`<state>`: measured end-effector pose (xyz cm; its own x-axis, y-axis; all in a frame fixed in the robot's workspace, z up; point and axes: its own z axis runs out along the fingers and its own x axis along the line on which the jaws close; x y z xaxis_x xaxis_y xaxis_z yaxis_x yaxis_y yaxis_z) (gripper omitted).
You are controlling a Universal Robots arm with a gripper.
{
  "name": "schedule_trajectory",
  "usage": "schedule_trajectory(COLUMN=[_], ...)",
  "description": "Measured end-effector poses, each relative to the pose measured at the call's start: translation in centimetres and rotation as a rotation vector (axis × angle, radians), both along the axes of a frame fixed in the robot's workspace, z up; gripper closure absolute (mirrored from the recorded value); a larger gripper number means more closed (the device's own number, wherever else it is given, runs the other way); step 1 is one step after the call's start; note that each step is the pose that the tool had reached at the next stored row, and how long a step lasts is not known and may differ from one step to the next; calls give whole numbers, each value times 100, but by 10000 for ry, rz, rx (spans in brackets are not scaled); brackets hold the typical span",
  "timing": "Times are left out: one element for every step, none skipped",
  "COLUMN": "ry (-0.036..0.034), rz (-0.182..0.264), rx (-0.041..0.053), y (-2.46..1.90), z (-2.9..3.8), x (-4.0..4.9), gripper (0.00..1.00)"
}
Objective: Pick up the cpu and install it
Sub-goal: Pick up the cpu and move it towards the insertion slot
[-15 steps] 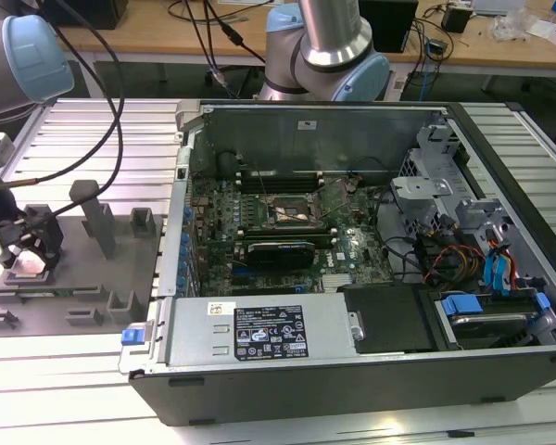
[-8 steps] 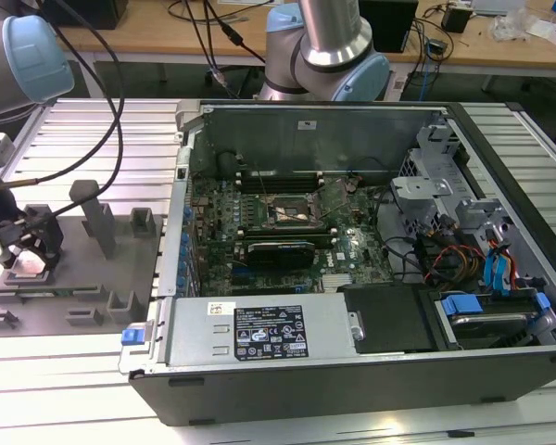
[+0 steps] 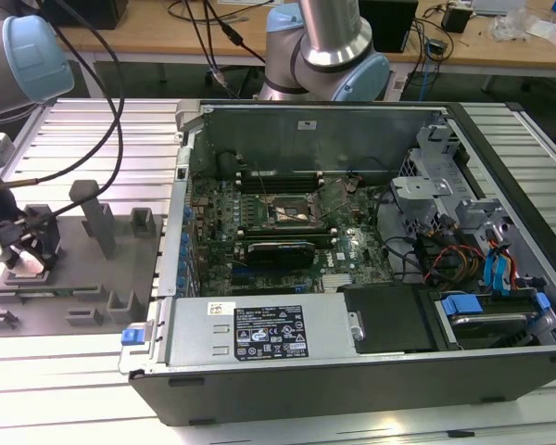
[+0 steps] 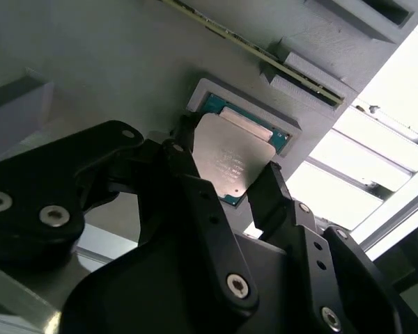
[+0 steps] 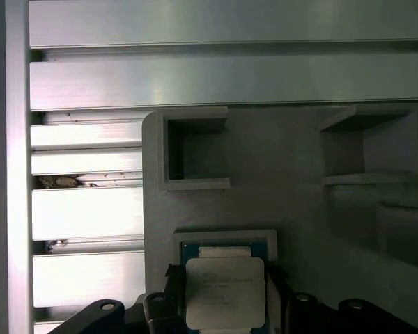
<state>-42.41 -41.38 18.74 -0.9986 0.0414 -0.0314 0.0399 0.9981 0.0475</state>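
Tool (image 4: 228,156) fingers are closed against opposite edges of the cpu (image 4: 231,149), which lies flat in a square pocket of the grey fixture plate (image 5: 292,181). Exterior view adds the open computer case (image 3: 352,116), well apart on the counter (image 3: 74,389).

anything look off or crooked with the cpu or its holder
Nothing stands out. In both wrist views the cpu lies flat and square in its recess in the grey holder, with no visible tilt or damage, and the gripper is centred over it.
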Motion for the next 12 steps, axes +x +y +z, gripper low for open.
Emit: schedule_trajectory(ry=[-4, 0, 1, 0, -2, -1, 1, 1, 1, 5, 16, 16], rz=[0, 0, 0, 0, 0, 0, 0, 0, 0, 0, -24, -28], rx=[3, 0, -1, 0, 1, 1, -1, 0, 0, -3, 23, 24], y=[0, 0, 0, 0, 0, 0, 0, 0, 0, 0, 0, 0], z=[9, 28, 38, 40, 39, 40, 42, 42, 43, 28, -7, -7], x=[1, 0, 0, 0, 0, 0, 0, 0, 0, -1, 18, 20], gripper=[45, 45, 45, 45, 45, 45, 45, 45, 45, 32, 32, 32])
